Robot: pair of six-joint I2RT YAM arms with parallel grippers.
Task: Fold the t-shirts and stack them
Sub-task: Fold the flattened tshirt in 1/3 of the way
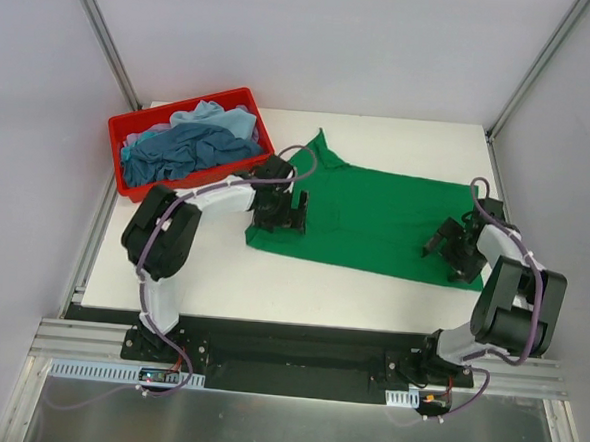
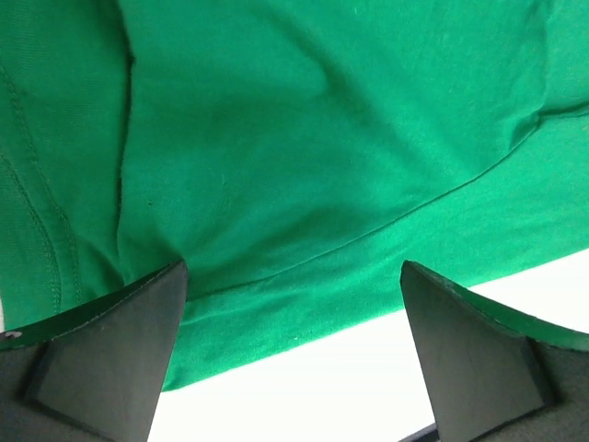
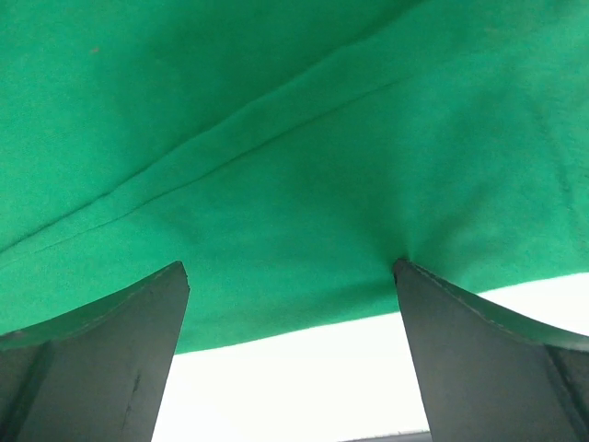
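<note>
Beneath left tool (image 1: pixel 287 219), right tool (image 1: pixel 449 251) (both spread): green t-shirt (image 1: pixel 376 211) edges.

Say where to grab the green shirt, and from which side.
Probably pinch the green shirt at its left and right end edges, each from its own outer side. It lies flat on the table, edges exposed, with the left end effector and right end effector open over them.

Spread t-shirt (image 1: pixel 376 211) lies flat on table (image 1: pixel 221 277), L gripper (image 1: pixel 280 218) at one end, R gripper (image 1: pixel 452 243) at other. Bin (image 1: pixel 146 120) w/ heaped t-shirts (image 1: pixel 189 144) behind-left of L gripper.
</note>
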